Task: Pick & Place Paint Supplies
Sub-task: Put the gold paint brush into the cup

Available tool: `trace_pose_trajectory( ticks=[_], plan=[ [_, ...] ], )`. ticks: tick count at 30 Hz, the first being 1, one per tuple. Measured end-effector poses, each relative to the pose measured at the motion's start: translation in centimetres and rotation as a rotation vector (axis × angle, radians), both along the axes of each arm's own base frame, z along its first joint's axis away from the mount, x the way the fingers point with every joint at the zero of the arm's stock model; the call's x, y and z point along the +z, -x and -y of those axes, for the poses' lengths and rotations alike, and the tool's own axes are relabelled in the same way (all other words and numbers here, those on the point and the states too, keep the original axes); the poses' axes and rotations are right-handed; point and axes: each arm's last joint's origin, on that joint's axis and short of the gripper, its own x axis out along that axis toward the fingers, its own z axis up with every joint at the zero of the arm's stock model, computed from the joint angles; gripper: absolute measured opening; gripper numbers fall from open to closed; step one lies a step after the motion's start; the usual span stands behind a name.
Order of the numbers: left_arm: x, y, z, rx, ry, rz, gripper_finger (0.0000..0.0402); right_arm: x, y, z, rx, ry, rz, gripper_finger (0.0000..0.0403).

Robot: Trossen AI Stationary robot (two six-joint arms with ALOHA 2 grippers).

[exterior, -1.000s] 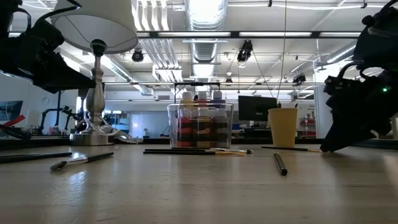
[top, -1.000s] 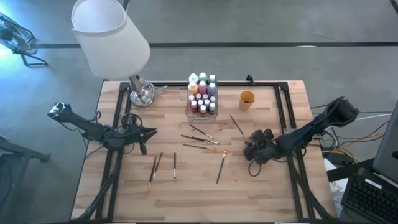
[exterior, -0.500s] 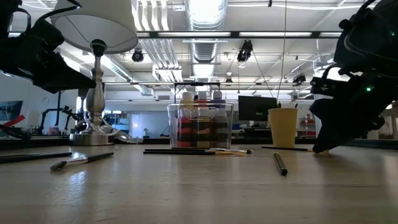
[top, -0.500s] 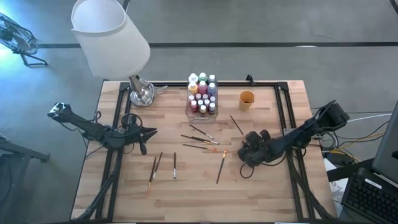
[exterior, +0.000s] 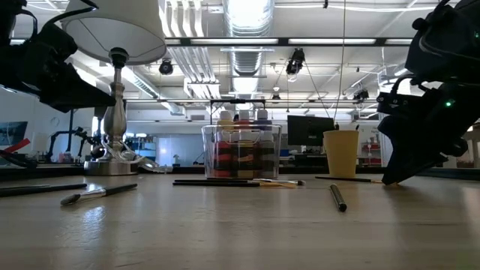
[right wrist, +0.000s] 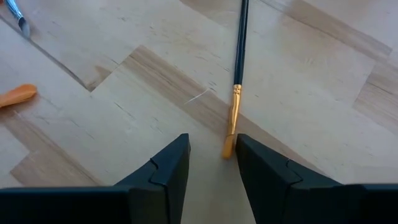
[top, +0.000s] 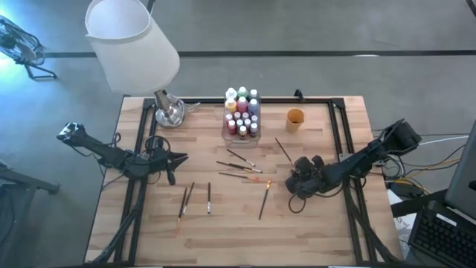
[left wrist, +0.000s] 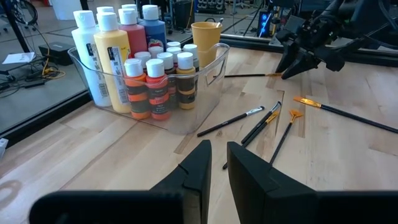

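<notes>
Several thin dark-handled paintbrushes (top: 239, 165) lie flat on the wooden table. One paintbrush (top: 282, 149) lies near the orange cup, its orange bristle tip (right wrist: 228, 148) toward my right gripper (right wrist: 212, 158). That gripper (top: 292, 170) slants down, open, its fingertips at table height (exterior: 388, 180); the bristle tip lies just ahead of the gap, close to one finger. Paint bottles (top: 242, 108) with white caps stand in the clear box (left wrist: 205, 68). My left gripper (top: 182, 157) waits at the table's left, above the wood, with a narrow gap (left wrist: 219, 165) and nothing in it. My right gripper comes at the paintbrush's bristle tip (right wrist: 228, 148) slanting down, along the brush's length. Whether a finger (right wrist: 261, 168) touches the tip I cannot tell. The brush lies flat on the table.
An orange cup (top: 295, 117) stands at the far right of the box. A lamp with a white shade (top: 132, 41) stands on its metal base (top: 169, 112) at the far left. More brushes lie near the front left (top: 185, 199) and in the middle (top: 263, 201). Black rails frame the table.
My right gripper has shifted a little toward the table's left and tipped more steeply down, its fingertips staying low by the brush's bristle end. The brushes lie where they were.
</notes>
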Motion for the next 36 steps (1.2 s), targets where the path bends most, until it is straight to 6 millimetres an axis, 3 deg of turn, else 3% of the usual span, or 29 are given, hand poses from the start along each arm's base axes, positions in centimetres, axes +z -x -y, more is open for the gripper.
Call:
trace_pose_trajectory(
  ticks=[5, 17, 36],
  plan=[
    [0.0, 0.0, 0.0, -0.001, 0.000, 0.000, 0.0056, 0.0, 0.0, 0.0, -0.001, 0.002, -0.001, 0.0115],
    [0.0, 0.0, 0.0, 0.000, 0.000, 0.000, 0.0057, -0.1, 0.2, 0.1, -0.006, 0.038, -0.004, 0.0012],
    [0.0, 0.0, 0.0, -0.001, 0.000, 0.000, 0.0057, 0.9, 0.6, 0.3, 0.004, -0.014, 0.000, 0.0011]
  ],
)
